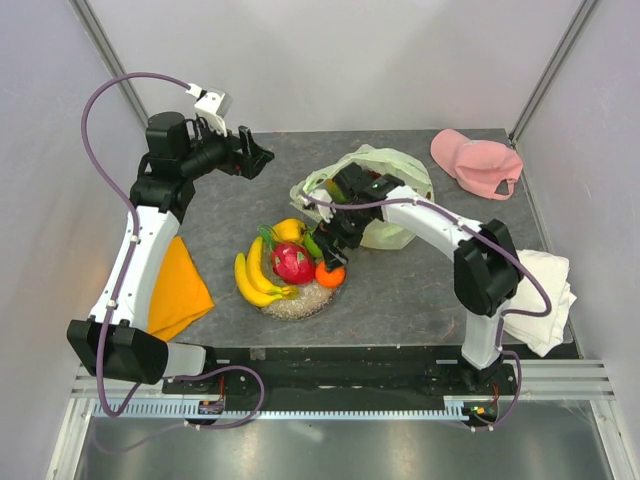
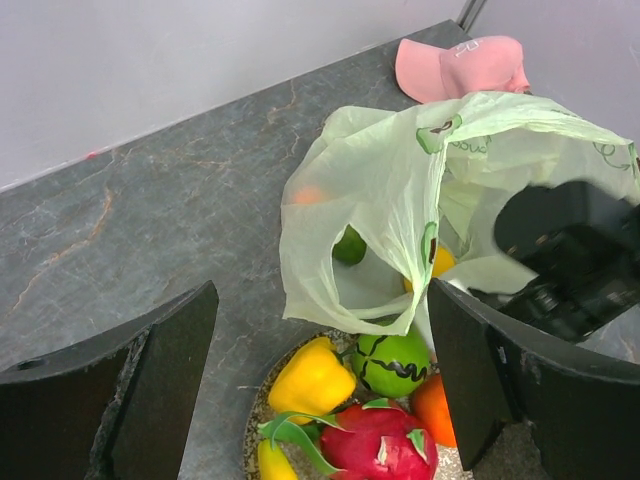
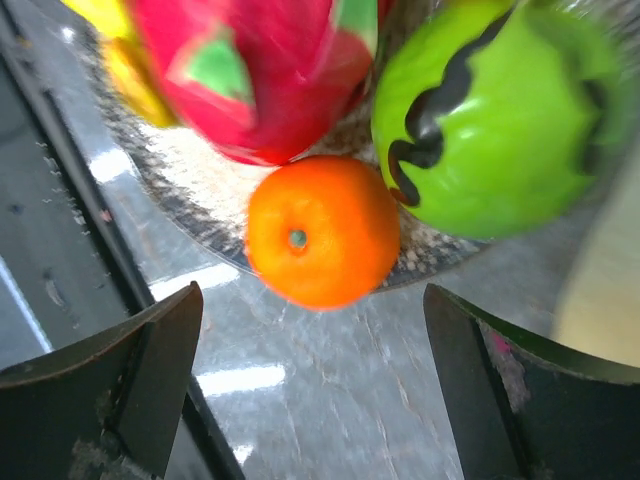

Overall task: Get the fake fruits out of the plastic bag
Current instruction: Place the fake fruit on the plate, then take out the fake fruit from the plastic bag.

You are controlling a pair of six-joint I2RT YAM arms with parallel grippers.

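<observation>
The pale green plastic bag (image 1: pixel 392 178) lies at the back of the table, its mouth towards a speckled plate (image 1: pixel 300 303). On the plate lie a banana bunch (image 1: pixel 252 280), a red dragon fruit (image 1: pixel 293 263), an orange (image 1: pixel 330 274), a yellow fruit (image 1: pixel 288 230) and a green striped fruit (image 1: pixel 313 245). In the left wrist view the bag (image 2: pixel 400 180) still holds a green fruit (image 2: pixel 348 245) and a yellow one (image 2: pixel 440 262). My right gripper (image 1: pixel 333 252) hangs open and empty just over the orange (image 3: pixel 322 228). My left gripper (image 1: pixel 258 157) is open and empty, up and left of the bag.
A pink cap (image 1: pixel 478 160) lies at the back right. A white folded cloth (image 1: pixel 545 290) lies at the right edge, an orange cloth (image 1: pixel 178 285) at the left under the left arm. White walls enclose the table.
</observation>
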